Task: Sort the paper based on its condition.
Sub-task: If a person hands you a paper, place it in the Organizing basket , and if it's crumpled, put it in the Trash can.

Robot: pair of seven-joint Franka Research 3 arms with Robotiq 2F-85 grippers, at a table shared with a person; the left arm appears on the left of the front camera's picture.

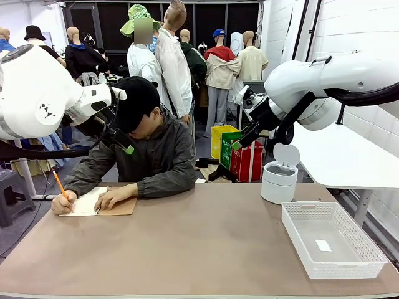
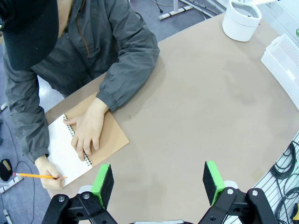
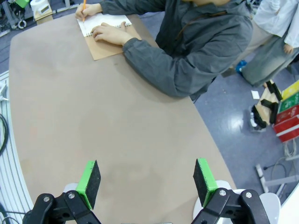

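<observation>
The paper as a loose sheet is out of view. At the table's far left a person leans over a spiral notebook (image 1: 118, 208) with a brown cover, one hand flat on it. The other hand writes on its white page (image 2: 60, 150) with an orange pencil (image 1: 59, 184). My left gripper (image 2: 158, 183) hangs open high above the table, right of the notebook (image 2: 116, 136), also visible as my left gripper (image 1: 122, 143) in front of the person's head. My right gripper (image 3: 146, 183) is open too, high over the table's far right, with the notebook (image 3: 106, 49) far off.
A white round bin (image 1: 278, 182) with its lid up stands at the back right. A white mesh basket (image 1: 294, 229) holding a small white slip sits at the front right. A white side table (image 1: 349, 159) stands to the right.
</observation>
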